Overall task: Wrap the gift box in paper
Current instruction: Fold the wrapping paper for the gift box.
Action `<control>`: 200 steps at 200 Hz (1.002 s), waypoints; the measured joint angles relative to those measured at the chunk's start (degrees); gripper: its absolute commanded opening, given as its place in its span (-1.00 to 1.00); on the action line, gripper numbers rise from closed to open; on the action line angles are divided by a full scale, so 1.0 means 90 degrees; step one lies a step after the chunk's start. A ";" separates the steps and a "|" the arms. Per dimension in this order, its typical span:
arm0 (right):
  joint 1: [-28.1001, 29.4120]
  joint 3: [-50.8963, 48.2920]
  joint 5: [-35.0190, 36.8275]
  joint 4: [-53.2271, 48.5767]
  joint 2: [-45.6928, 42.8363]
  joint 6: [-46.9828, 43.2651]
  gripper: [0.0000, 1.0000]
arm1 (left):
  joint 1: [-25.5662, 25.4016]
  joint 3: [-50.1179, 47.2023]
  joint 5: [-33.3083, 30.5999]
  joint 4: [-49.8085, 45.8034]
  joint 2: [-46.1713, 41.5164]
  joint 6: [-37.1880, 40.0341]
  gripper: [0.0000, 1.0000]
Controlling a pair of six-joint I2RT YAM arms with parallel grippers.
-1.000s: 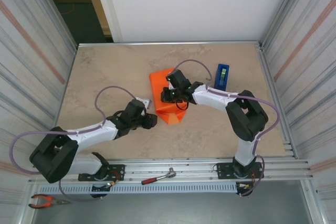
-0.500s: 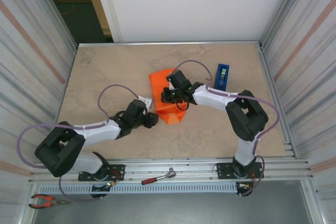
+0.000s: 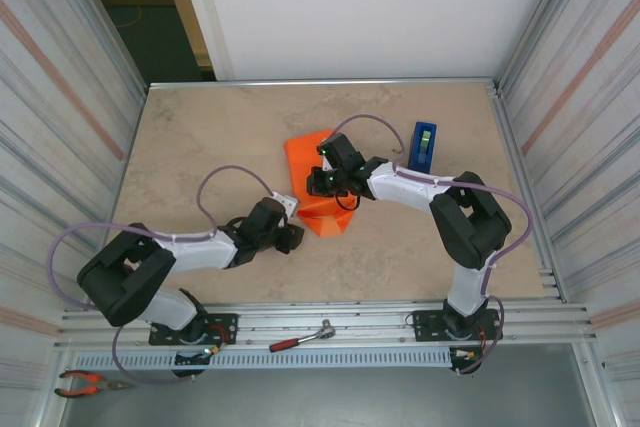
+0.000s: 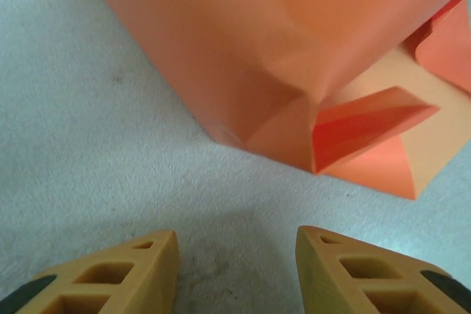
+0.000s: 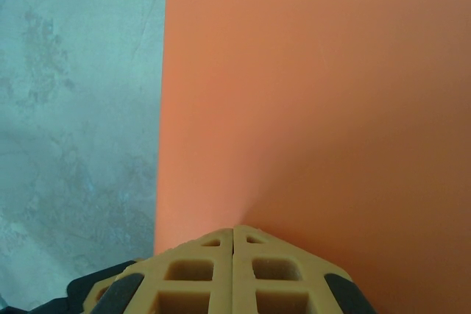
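Note:
The orange paper [image 3: 302,157] lies wrapped as a box-sized parcel at mid table; the gift box is hidden under it. My right gripper [image 3: 318,184] is shut, its closed tips [image 5: 234,230] resting on the flat top of the paper [image 5: 316,93]. My left gripper [image 3: 292,238] hovers low over the table just left of the parcel's near end. It is open [image 4: 237,244] with only bare table between its fingers. Ahead of it the paper [image 4: 280,42] shows a folded corner and a loose triangular flap [image 4: 368,119] lying on the table.
A blue tape dispenser [image 3: 422,145] stands to the right of the parcel, behind the right arm. A red-handled ratchet [image 3: 300,337] lies on the front rail and pliers [image 3: 85,382] at the near left. Metal walls close in both sides.
My left arm has swung its elbow slightly inward and its gripper has come down a little, staying open. The right gripper has stayed shut on top of the parcel.

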 measured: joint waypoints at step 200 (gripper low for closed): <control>-0.0032 -0.0083 -0.0097 0.0134 -0.0002 0.0002 -1.00 | 0.0000 0.0767 -0.0427 0.0005 0.0724 0.0316 -0.39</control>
